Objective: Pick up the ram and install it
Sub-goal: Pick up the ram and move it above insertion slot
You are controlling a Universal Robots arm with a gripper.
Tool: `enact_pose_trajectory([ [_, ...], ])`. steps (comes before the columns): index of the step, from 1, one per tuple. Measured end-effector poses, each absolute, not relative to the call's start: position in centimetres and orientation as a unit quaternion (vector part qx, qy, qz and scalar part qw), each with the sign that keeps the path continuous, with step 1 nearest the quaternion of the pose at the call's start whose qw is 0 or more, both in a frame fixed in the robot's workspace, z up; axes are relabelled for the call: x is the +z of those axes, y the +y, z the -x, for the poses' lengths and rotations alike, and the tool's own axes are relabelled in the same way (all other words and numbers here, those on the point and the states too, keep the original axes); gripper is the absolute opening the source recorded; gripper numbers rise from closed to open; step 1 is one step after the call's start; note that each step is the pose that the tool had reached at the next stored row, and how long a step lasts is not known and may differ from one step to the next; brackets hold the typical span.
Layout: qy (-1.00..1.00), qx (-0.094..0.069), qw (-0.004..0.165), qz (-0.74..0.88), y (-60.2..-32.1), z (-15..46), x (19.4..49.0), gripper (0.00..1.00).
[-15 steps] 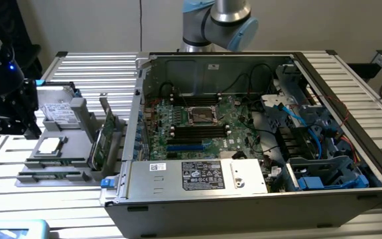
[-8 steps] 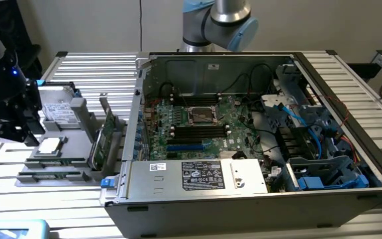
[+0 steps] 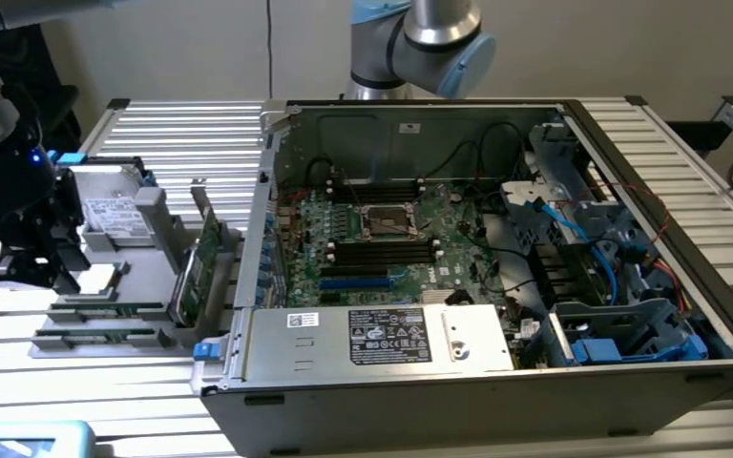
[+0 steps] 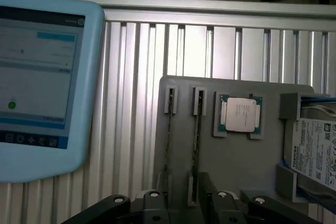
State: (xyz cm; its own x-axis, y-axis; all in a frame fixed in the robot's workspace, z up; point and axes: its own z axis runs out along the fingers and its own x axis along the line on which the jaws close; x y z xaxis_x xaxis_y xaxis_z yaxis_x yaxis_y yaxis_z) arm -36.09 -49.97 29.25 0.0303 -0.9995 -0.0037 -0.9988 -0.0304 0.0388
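Pick-up step judged in hand: ram (image 4: 197, 140) is seen just beneath the pincer (image 4: 184, 200), jaws apart; a centred, squared grasp is needed

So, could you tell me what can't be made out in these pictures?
Ram sticks: wrist view, edge-on in the tray, so chips and label are hidden.
Hard drive: wrist view, cut off by the frame edge.
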Motion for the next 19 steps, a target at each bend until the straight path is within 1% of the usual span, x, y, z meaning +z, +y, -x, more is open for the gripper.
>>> enact_pose_trajectory([
  [19, -0.684, -0.015, 0.013, -0.729, -50.9, 35.8, 25.8, 0.36],
])
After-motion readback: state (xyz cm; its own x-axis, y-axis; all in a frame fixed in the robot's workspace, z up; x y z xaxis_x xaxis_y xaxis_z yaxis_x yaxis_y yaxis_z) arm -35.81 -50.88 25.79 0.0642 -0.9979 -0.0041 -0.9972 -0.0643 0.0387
